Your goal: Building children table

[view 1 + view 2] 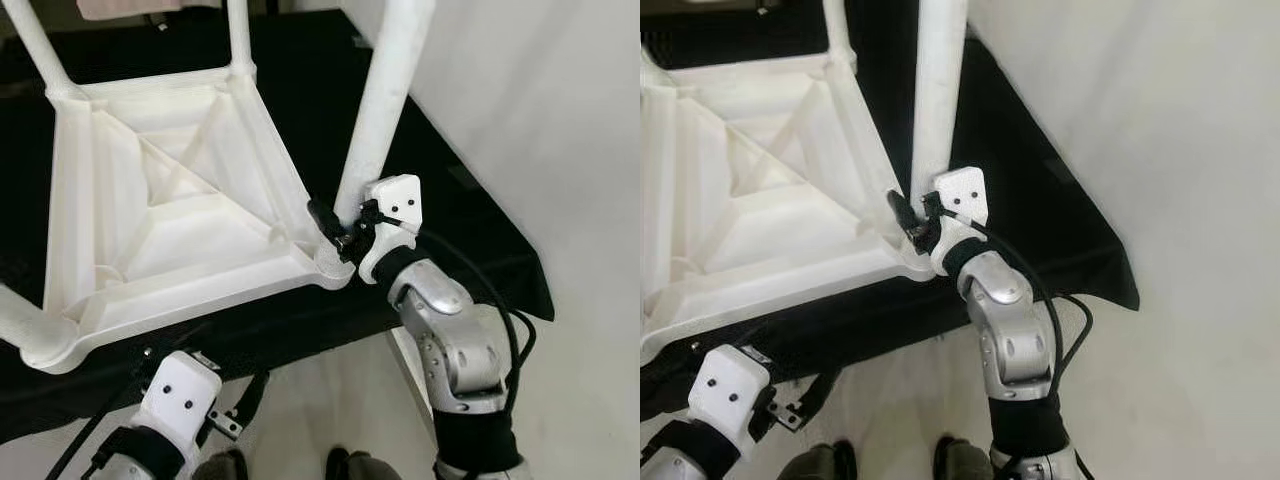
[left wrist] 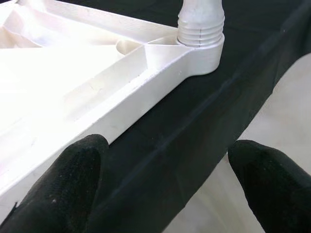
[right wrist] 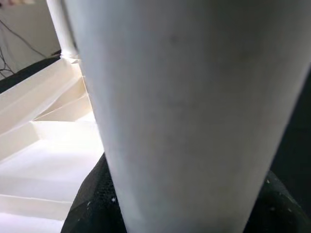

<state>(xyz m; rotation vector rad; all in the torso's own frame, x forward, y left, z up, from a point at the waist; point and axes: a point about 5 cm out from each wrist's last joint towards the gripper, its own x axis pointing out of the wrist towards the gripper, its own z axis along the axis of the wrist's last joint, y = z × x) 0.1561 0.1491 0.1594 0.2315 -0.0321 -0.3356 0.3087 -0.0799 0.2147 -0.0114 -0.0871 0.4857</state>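
Black cloth-covered bench point(image 1: 470, 215) across the scene, near edge running from the left foreground to a corner at far right, pale floor point(image 1: 330, 400) below it. On the bench, upside down, a white moulded-plastic children's table top point(image 1: 170, 200) with ribbed underside facing up, taking most of the left and middle. Four round white plastic table legs rising from its corners: far-left leg point(image 1: 38, 45), far-middle leg point(image 1: 240, 35), near-left leg point(image 1: 15, 320) at the left edge, and the near-right leg point(image 1: 385, 90) standing upright in the near-right corner socket point(image 1: 335, 268), tilted slightly rightward. Silver right arm point(image 1: 455, 345) reaching up from the near right, right hand point(image 1: 345, 228) clenched around the base of that near-right leg just above the socket, black fingers point(image 3: 92, 204) pressed on either side of the white tube. Left hand point(image 2: 167, 184) low at the near left, just above the bench's near edge, released, its black fingers point(image 2: 63, 189) spread wide and touching nothing, facing the top's near rim and a threaded leg base point(image 2: 200, 26) seated in its corner. Dark shoes point(image 1: 345, 465) on the floor at the near edge.
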